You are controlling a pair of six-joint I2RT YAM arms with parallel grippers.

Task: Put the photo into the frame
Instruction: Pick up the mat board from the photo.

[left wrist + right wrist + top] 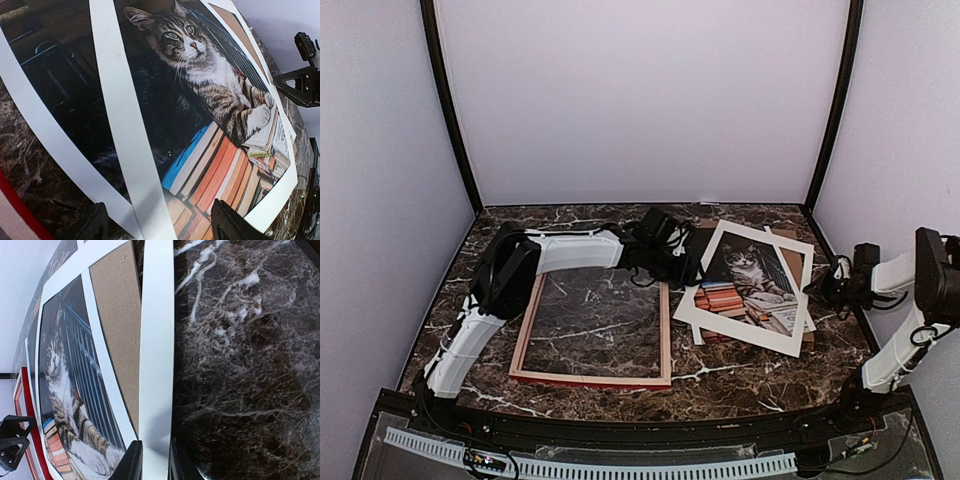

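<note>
The photo [752, 275], a tabby cat on stacked books, lies flat at the right of the table. A white mat [808, 270] lies askew over it. Its strip [125, 125] crosses the picture [200, 75] diagonally. My left gripper [160, 225] hangs open just above the photo's near-left corner, with nothing between its fingers. My right gripper [156, 462] is partly open at the mat's right strip [157, 340], one finger at each edge of the strip. The frame [590, 378] lies face down to the left of the photo, its glass showing the marble.
A brown backing board [117, 315] lies under the photo and mat. The frame's red edge [15, 210] is close beside my left gripper. Dark marble table [240, 365] stretches right of the mat. Black corner posts and pale walls enclose the back and sides.
</note>
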